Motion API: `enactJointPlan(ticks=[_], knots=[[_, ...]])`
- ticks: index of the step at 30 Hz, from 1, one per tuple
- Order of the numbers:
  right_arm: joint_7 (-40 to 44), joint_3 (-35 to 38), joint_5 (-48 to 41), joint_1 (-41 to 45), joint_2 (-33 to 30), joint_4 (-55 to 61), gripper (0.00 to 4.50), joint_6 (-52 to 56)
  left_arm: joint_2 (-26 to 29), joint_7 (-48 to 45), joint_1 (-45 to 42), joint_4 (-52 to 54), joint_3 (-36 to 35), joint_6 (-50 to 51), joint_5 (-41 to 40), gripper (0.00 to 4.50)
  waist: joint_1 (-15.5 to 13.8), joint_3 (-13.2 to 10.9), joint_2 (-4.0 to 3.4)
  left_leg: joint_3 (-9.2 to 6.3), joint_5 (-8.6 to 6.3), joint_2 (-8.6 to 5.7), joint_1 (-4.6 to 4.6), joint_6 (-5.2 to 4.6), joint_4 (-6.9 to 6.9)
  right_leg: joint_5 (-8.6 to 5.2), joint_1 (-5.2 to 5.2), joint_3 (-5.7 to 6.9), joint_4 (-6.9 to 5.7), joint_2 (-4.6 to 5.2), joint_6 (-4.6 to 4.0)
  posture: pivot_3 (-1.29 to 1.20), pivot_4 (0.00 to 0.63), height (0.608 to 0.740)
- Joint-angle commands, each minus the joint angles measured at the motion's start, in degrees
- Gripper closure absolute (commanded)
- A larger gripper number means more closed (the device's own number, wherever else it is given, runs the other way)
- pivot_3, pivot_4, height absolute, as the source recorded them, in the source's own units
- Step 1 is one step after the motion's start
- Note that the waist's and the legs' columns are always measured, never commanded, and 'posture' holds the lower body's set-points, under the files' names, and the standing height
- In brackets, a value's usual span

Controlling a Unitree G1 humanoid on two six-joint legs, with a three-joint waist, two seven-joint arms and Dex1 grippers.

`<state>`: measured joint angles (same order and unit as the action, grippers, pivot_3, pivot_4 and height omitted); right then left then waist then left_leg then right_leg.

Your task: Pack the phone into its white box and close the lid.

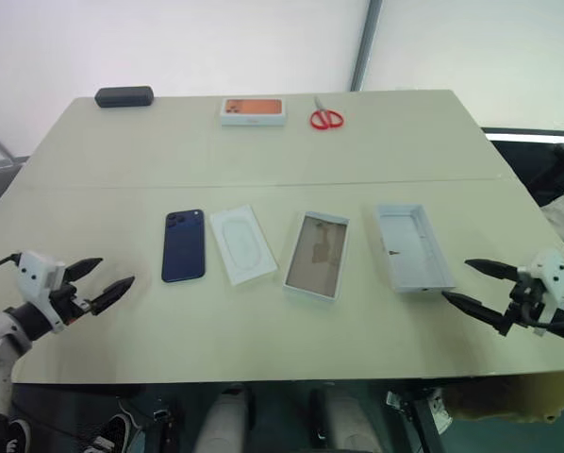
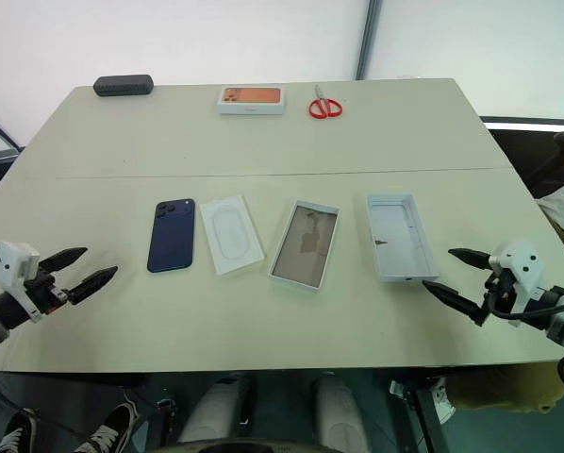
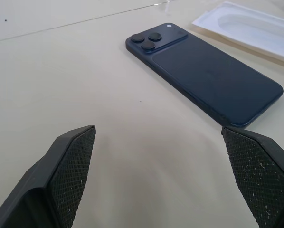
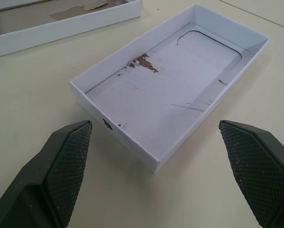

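Note:
The dark navy phone (image 1: 185, 245) lies back-up on the table, left of centre, its camera bump at the far end. The white box (image 1: 317, 255) with a tan floor lies open right of centre. Farther right rests the lid (image 1: 412, 247), inside up and empty. My left gripper (image 1: 103, 281) hovers open near the table's front left, a short way from the phone (image 3: 203, 73). At the front right my right gripper (image 1: 476, 285) stands open just short of the lid (image 4: 170, 90). Neither holds anything.
A flat white card (image 1: 242, 244) lies between phone and box. Along the far edge sit a black oblong case (image 1: 124, 96), a white box with an orange picture (image 1: 254, 111) and red scissors (image 1: 325, 117). A seam crosses the table (image 1: 263, 321) mid-way.

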<state>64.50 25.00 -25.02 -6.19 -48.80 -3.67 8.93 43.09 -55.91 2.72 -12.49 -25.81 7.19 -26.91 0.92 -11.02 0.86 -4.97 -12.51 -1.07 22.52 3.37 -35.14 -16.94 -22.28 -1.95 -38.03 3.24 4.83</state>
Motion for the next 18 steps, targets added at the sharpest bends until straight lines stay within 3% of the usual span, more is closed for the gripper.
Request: enactJointPlan(ticks=[1,18], knots=[[-0.3,0.7,-0.4,1.5,-0.6,0.1,0.01,-0.8,0.2,0.2,-0.4,-0.6,-1.1,-2.5,0.7,0.02,0.0,0.0,0.0,0.0,0.0,0.0,0.0,0.0,0.0,0.0,0.0,0.0,0.0,0.0,0.01,0.0,0.15,0.74],[-1.9,-1.3,0.9,4.1,0.4,-0.9,0.01,-2.4,-0.5,0.8,-1.2,1.4,-1.2,-0.5,-0.7,0.02,0.0,0.0,0.01,0.04,0.0,-0.01,-0.01,0.0,0.0,0.05,0.0,-0.05,0.0,0.0,0.09,0.0,0.15,0.74]])
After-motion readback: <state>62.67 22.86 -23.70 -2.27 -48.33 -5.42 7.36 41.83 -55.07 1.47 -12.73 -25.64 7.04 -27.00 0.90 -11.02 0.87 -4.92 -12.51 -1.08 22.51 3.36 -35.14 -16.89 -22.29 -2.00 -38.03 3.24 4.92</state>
